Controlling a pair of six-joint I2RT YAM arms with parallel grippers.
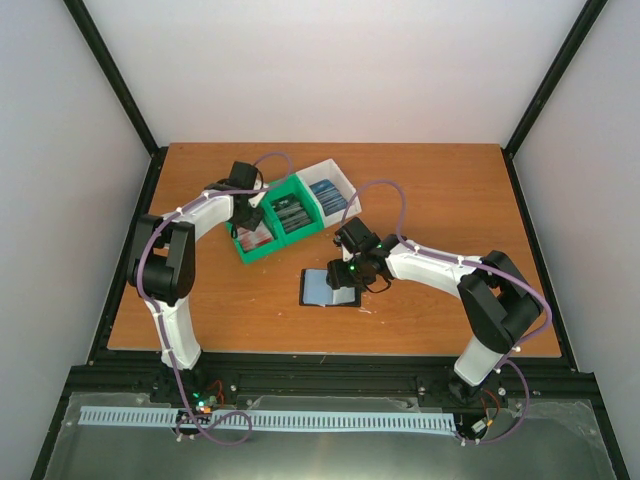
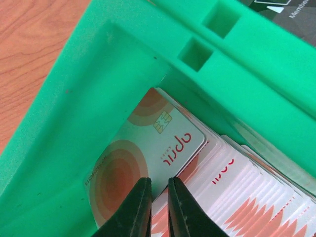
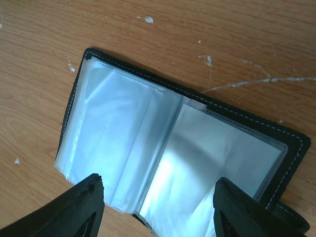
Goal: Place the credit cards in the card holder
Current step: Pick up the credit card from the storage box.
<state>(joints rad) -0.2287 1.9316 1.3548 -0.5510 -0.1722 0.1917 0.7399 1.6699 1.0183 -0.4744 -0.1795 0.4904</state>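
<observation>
From above, one bin [image 1: 262, 255] with three compartments, two green and one white, sits toward the desk's [image 1: 450, 200] far edge. Each compartment holds credit cards [image 1: 257, 237], too many to count. One card holder [image 1: 328, 288] lies open, closer to the near edge.

Only the left wrist view shows the left jaws nearly closed, a slit between them, at the edge of the tilted top card [image 2: 163, 143]. I cannot tell whether they pinch it.

The right wrist view shows the right jaws spread wide over the holder's edge.
</observation>
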